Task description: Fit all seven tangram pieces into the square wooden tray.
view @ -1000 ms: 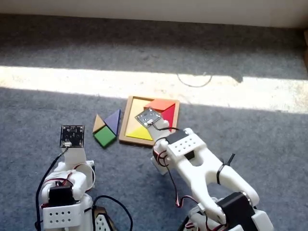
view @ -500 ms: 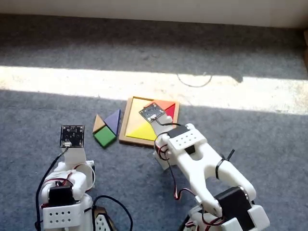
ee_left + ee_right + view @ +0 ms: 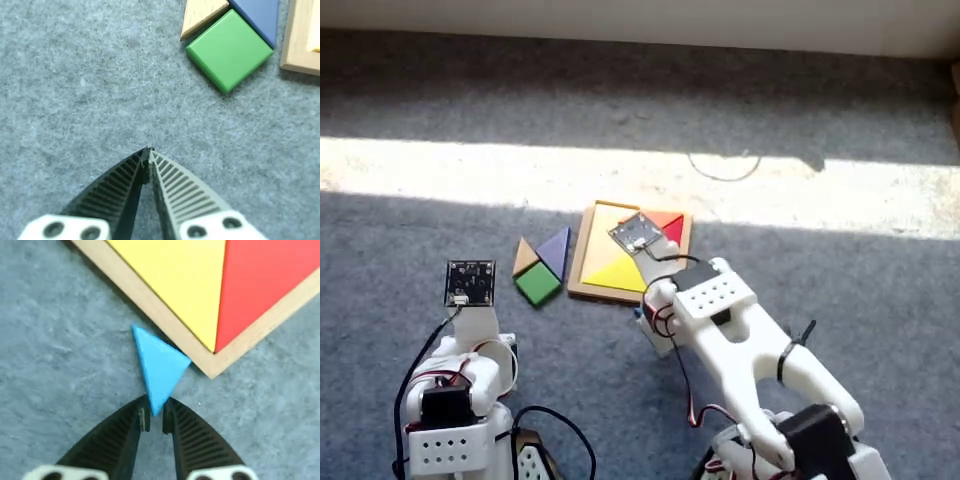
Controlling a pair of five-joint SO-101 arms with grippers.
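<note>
Tray [image 3: 583,258] of pale wood lies near the middle of the bench [image 3: 840,270], which is covered with grey felt. Inside the tray I can see a yellow triangle [image 3: 615,272] along the side nearest to the arms, a red triangle [image 3: 673,234] at the far right, and an orange piece [image 3: 665,216] beside the red one. The right arm [image 3: 740,340] reaches over the tray and hides part of its inside.

The right wrist view shows the right pincer [image 3: 154,412] pinching one tip of a light blue triangle [image 3: 160,365]. This triangle is outside the tray, just beside its corner, where the rim [image 3: 115,266] turns. The yellow triangle [image 3: 180,275] and the red triangle [image 3: 270,275] meet near that same corner. I cannot tell whether the blue triangle rests on the felt or is lifted a little.

To the left of the tray, three pieces lie close together on the felt: a green square [image 3: 537,284], a violet-blue piece [image 3: 556,250] and a wood-coloured triangle [image 3: 525,255]. They touch one another, and the violet-blue piece is just beside the tray.

The left arm [image 3: 455,385] is well apart from the tray, near the edge of the high view. The left pincer [image 3: 149,150] has its fingers pressed together with nothing between them. It points at bare felt, near the green square [image 3: 230,50] but not touching it.
</note>
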